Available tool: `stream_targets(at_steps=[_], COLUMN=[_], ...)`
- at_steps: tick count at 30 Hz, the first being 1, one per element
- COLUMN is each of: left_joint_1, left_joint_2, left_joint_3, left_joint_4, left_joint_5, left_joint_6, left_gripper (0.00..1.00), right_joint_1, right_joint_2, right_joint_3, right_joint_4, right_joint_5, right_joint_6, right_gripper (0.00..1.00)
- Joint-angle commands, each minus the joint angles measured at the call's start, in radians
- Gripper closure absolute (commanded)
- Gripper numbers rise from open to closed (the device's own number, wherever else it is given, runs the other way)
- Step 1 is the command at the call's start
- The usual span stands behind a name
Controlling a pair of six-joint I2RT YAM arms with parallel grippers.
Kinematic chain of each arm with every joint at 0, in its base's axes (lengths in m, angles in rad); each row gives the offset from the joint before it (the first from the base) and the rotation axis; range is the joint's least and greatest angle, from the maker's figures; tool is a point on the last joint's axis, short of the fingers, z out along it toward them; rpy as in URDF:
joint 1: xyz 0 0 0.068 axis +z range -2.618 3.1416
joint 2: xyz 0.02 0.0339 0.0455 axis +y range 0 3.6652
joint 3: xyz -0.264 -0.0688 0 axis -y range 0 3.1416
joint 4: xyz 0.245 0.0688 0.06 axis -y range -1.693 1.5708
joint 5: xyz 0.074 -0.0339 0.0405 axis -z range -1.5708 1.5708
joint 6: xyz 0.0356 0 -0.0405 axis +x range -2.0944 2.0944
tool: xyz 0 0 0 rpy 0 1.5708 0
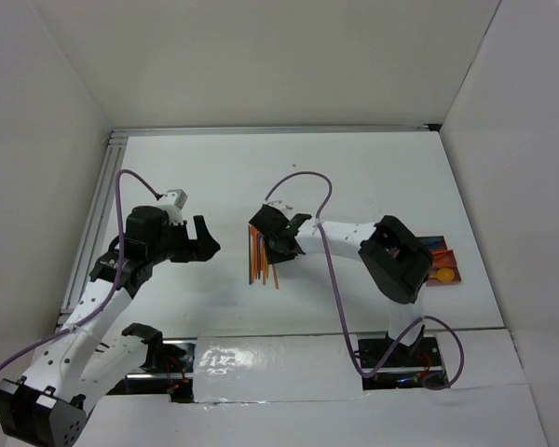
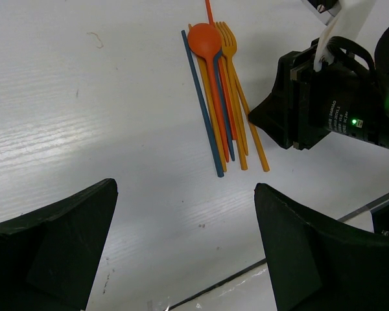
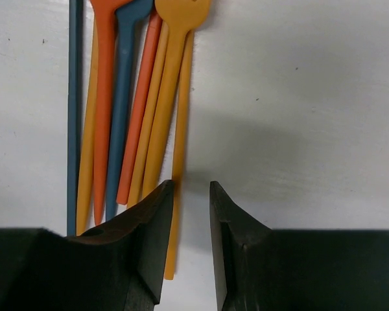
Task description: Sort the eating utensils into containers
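Eating utensils (image 1: 261, 259): most are lying bundled just ahead of your right gripper (image 3: 192, 194), jaws narrowly parted, straddling the outermost yellow stick (image 3: 180, 129). Left gripper (image 2: 185, 188) is hanging spread, empty. Container (image 1: 447, 250) at the right is holding a few.

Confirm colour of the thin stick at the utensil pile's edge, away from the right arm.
Dark blue; the stick shows best in the left wrist view.

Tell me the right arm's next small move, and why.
Probably close the right end effector on the outermost yellow stick. Its jaws stand narrowly apart at table level, and that stick runs into the gap between them.
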Motion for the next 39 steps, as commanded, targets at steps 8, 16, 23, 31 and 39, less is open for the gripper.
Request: stream_targets(at_steps=[8, 16, 23, 31, 39], left_joint_1=[-0.005, -0.006, -0.005, -0.005, -0.005], left_joint_2=[-0.010, -0.018, -0.018, 0.002, -0.013], left_joint_3=[0.017, 0.016, 0.009, 0.014, 0.016], left_joint_4=[0.034, 0.032, 0.043, 0.048, 0.037], left_joint_5=[-0.006, 0.000, 0.008, 0.029, 0.022], left_joint_6=[0.038, 0.042, 0.042, 0.041, 0.036], left_gripper=[0.00, 0.00, 0.00, 0.00, 0.00], right_joint_1=[0.021, -0.109, -0.278, -0.539, -0.964], right_joint_2=[0.100, 0.087, -0.269, -0.626, -0.839], right_joint_3=[0.004, -0.058, -0.079, -0.273, -0.421], right_joint_4=[0.012, -0.134, -0.267, -0.438, -0.447], right_joint_5=[0.031, 0.078, 0.159, 0.261, 0.254], right_joint_6=[-0.001, 0.133, 0.316, 0.623, 0.543], right_gripper=[0.75, 1.00, 1.00, 1.00, 1.00])
